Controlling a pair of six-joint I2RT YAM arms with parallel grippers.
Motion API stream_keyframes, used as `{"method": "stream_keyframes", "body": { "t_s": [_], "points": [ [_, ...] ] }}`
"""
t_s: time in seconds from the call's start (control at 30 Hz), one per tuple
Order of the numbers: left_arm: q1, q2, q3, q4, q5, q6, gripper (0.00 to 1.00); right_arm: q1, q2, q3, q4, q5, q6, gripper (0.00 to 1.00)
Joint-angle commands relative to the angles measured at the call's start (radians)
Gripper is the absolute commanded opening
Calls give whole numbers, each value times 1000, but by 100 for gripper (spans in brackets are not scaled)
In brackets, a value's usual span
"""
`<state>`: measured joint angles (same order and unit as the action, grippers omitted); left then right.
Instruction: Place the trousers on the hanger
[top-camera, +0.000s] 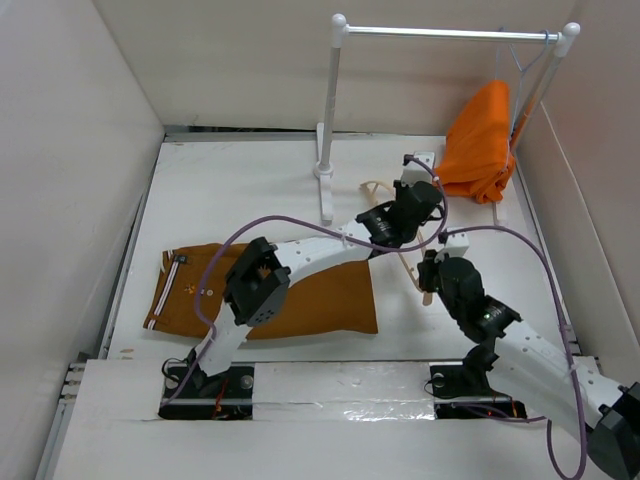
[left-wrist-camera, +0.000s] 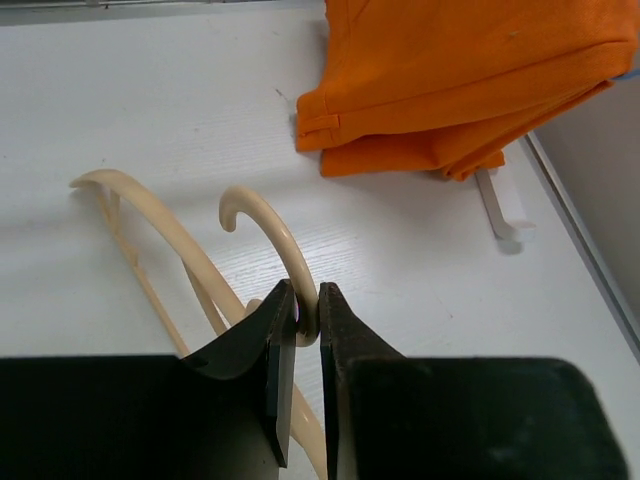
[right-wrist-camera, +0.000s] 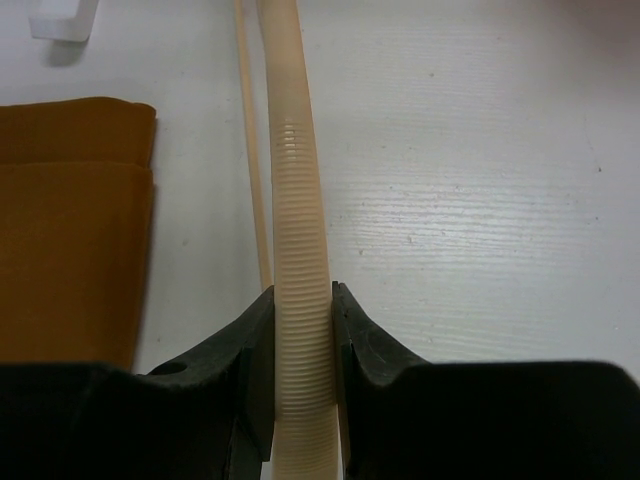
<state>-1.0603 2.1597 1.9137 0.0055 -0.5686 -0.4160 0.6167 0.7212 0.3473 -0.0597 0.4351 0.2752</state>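
The rust-brown trousers (top-camera: 320, 300) lie folded flat on the table at the near left, partly under my left arm; their edge shows in the right wrist view (right-wrist-camera: 70, 220). The pale beige hanger (top-camera: 380, 192) is held above the table near the rack base. My left gripper (left-wrist-camera: 305, 310) is shut on the base of the hanger's hook (left-wrist-camera: 265, 225). My right gripper (right-wrist-camera: 302, 300) is shut on the ribbed end of one hanger arm (right-wrist-camera: 295, 170). From above, the left gripper (top-camera: 415, 200) is at the far middle and the right gripper (top-camera: 432, 272) just nearer.
A white clothes rack (top-camera: 330, 110) stands at the back, with a bright orange garment (top-camera: 482, 140) hanging from its right end and resting on the table (left-wrist-camera: 470, 80). White walls enclose the table on the left, back and right.
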Motion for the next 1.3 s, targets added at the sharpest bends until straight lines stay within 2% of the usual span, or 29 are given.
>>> {"method": "stream_keyframes", "body": {
  "t_s": [0.0, 0.07, 0.13, 0.17, 0.23, 0.33, 0.47, 0.6, 0.67, 0.73, 0.77, 0.8, 0.83, 1.0, 1.1, 1.23, 1.27],
  "points": [
    [22, -105, -118, 71, -59, -32, 0, 18, -58, -4, -11, 24, 30, 27],
    [22, -171, -235, 122, -66, -35, 0, 28, -95, -5, -46, 34, 29, 33],
    [22, -225, -319, 154, -74, -56, 0, 28, -118, -7, -60, 24, 28, 47],
    [22, -247, -349, 163, -74, -69, 0, 28, -140, -5, -63, 11, 27, 61],
    [22, -309, -460, 223, -56, -99, 0, 37, -164, 13, -118, -16, 18, 76],
    [4, -380, -576, 278, -30, -150, 0, 49, -209, 33, -129, -79, 9, 80],
    [-73, -431, -677, 327, -114, -213, 0, 49, -255, 82, -161, -124, -13, 80],
    [-99, -449, -760, 347, -143, -341, 0, 49, -263, 104, -148, -199, -47, 86],
    [-127, -471, -823, 367, -157, -407, 0, 49, -226, 104, -123, -240, -59, 75],
    [-150, -491, -879, 399, -174, -483, 0, 49, -197, 108, -124, -262, -50, 46],
    [-165, -497, -892, 399, -198, -500, 0, 49, -171, 104, -105, -263, -44, 15],
    [-193, -500, -901, 392, -261, -518, 0, 49, -158, 85, -91, -262, -38, 4],
    [-202, -506, -915, 355, -287, -567, 0, 49, -151, 82, -85, -260, -37, 0],
    [-220, -546, -988, 278, -391, -685, 0, 49, -176, 30, -31, -268, -16, 0],
    [-221, -581, -1059, 295, -408, -701, 0, 40, -157, 1, 3, -291, -13, 0],
    [-221, -594, -1094, 239, -422, -739, 0, 40, -67, -16, 63, -344, -4, 10],
    [-221, -595, -1111, 232, -421, -748, 0, 40, -46, -21, 110, -355, -4, 16]
  ]
}}
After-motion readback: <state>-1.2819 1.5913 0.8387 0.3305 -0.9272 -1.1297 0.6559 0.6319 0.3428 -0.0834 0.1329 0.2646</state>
